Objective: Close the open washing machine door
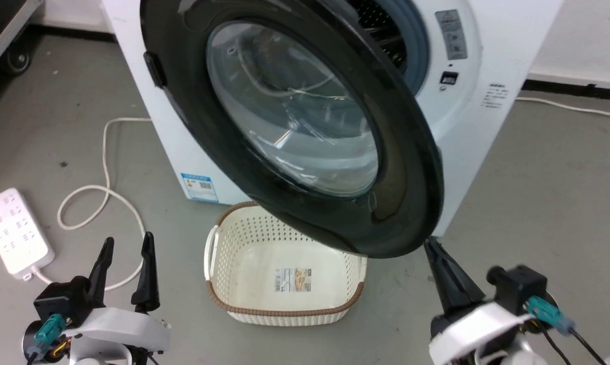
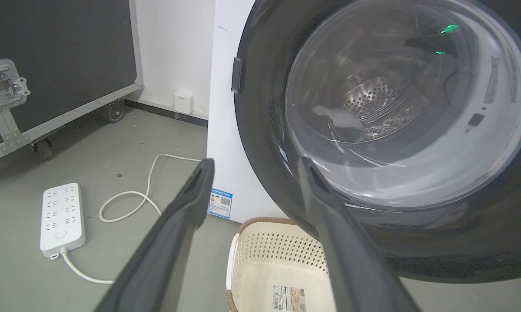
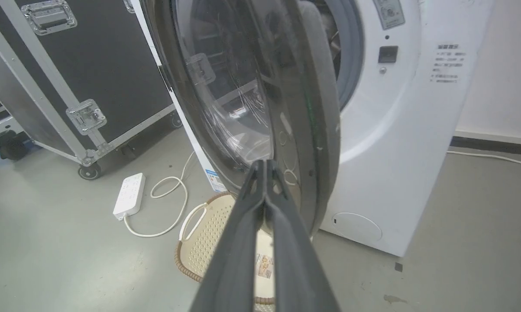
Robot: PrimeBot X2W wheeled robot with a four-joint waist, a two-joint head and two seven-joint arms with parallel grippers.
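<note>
The washing machine door [image 1: 294,126] stands open, angled out from the washing machine [image 1: 467,126], with a gap between its black rim and the white front. The rim's lower edge sits right at the tips of the right gripper [image 1: 433,246], whose fingers are pressed together on nothing. Whether they touch the rim cannot be told. The left gripper [image 1: 128,241] has its fingers spread wide and empty, well left of the door's edge. Between the two pairs of fingers, a cream basket [image 1: 284,310] sits partly under the door. Left of the left fingers lie a power strip [image 1: 13,233] and a looped cable [image 1: 104,152] — right of the right fingers, bare floor [image 1: 563,203].
</note>
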